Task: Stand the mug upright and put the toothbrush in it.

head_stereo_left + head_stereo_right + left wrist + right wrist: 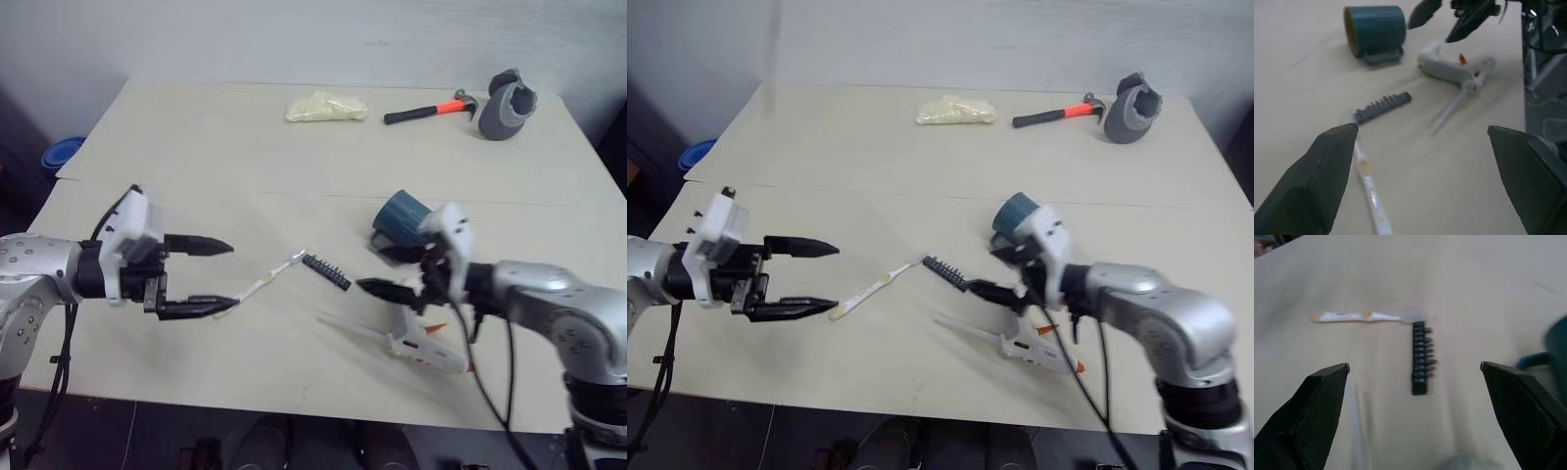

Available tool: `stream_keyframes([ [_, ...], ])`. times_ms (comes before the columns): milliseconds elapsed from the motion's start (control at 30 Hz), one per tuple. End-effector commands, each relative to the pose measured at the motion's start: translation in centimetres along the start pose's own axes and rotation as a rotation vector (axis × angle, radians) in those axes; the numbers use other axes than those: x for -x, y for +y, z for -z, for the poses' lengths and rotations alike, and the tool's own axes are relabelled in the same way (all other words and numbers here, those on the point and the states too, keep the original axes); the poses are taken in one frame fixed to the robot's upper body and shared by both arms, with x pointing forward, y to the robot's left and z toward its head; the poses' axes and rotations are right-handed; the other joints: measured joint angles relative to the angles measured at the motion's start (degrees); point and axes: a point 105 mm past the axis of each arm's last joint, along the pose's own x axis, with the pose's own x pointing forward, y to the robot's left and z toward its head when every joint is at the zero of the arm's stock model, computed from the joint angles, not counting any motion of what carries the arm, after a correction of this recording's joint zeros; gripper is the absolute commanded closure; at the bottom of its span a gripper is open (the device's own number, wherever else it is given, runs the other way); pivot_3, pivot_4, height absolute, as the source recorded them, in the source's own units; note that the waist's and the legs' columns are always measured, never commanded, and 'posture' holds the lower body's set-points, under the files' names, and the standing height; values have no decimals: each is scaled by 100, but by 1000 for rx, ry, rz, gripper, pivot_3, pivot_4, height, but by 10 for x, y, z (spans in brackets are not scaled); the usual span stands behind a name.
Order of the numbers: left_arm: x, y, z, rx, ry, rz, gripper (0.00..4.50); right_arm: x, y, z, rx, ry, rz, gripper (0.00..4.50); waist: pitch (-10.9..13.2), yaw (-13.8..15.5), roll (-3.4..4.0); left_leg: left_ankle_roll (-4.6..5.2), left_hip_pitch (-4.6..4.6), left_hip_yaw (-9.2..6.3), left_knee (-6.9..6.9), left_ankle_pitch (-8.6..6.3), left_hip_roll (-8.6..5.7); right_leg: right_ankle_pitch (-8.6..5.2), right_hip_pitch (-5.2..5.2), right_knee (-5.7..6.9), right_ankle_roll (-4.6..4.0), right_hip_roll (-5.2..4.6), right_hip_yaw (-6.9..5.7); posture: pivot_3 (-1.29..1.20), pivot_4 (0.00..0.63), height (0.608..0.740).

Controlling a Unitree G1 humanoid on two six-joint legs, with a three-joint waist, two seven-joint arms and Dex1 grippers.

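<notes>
The mug [400, 217] lies on its side right of centre in the head view, on the pale table [216, 137], its mouth facing away from the right gripper [392, 276], which hangs just beside it with fingers spread wide and nothing between them. The toothbrush [872, 287] lies flat near the middle of the frame, its head touching or almost touching one end of a black bit strip [326, 272]. The left gripper [211, 277], at centre left, is also wide apart and empty, its lower finger over the toothbrush's handle end. A white glue gun [416, 343] lies lower right; a hammer [431, 110] sits upper right.
</notes>
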Motion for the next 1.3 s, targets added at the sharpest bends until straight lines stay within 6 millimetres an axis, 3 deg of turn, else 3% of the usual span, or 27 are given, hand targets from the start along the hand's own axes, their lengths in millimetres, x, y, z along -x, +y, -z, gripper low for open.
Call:
stream_keyframes([
  [33,6,3,13,-43,85,-26,10,-27,1,15,60,85,49,0,0,36,0,0,0,-1,0,0,-1,0,1,-1,-1,0,-2,0,150,740],
  [167,6,5,16,-88,115,-8,10,-46,-7,32,97,197,107,0,0,25,-1,3,-2,-1,6,0,-9,0,3,-1,-1,-4,-4,0,150,740],
  [367,-6,6,0,-151,71,22,10,-54,-10,44,91,236,129,0,-4,10,-8,3,0,-1,4,0,-4,0,2,3,-1,1,-7,0,150,740],
  [500,-13,5,-8,-176,40,36,0,-58,-7,49,77,236,127,902,-7,-6,-12,3,1,-1,4,0,-2,0,2,5,-1,4,-7,0,150,740],
  [800,-19,8,-13,-196,14,39,0,-55,-12,57,96,260,175,3903,-12,-3,-19,3,1,-2,3,0,-3,0,2,4,-1,4,-8,0,150,740],
  [900,-21,9,-15,-204,9,46,0,-53,-13,57,92,257,182,4102,-12,-3,-19,3,2,-2,3,0,-3,0,3,4,-1,4,-8,0,150,740],
  [1033,-26,8,-22,-203,-31,79,0,-48,-14,48,115,223,186,4102,-12,5,-20,3,1,-1,4,0,-4,0,4,4,-1,4,-8,0,150,740],
  [1133,-35,4,-30,-183,-86,136,0,-35,-21,25,168,188,228,4102,-12,20,-19,3,0,-2,5,-1,-7,0,4,4,-1,1,-8,0,150,740],
  [1233,-47,-2,-34,-178,-129,194,0,-5,-29,-11,174,105,283,4102,-10,26,-17,5,-3,-2,6,-1,-8,0,2,3,0,0,-8,0,150,740],
  [1300,-56,-5,-37,-186,-148,228,0,19,-21,-31,184,30,243,4102,-10,32,-17,5,-6,-3,7,-1,-7,0,1,2,0,1,-8,0,150,740],
])
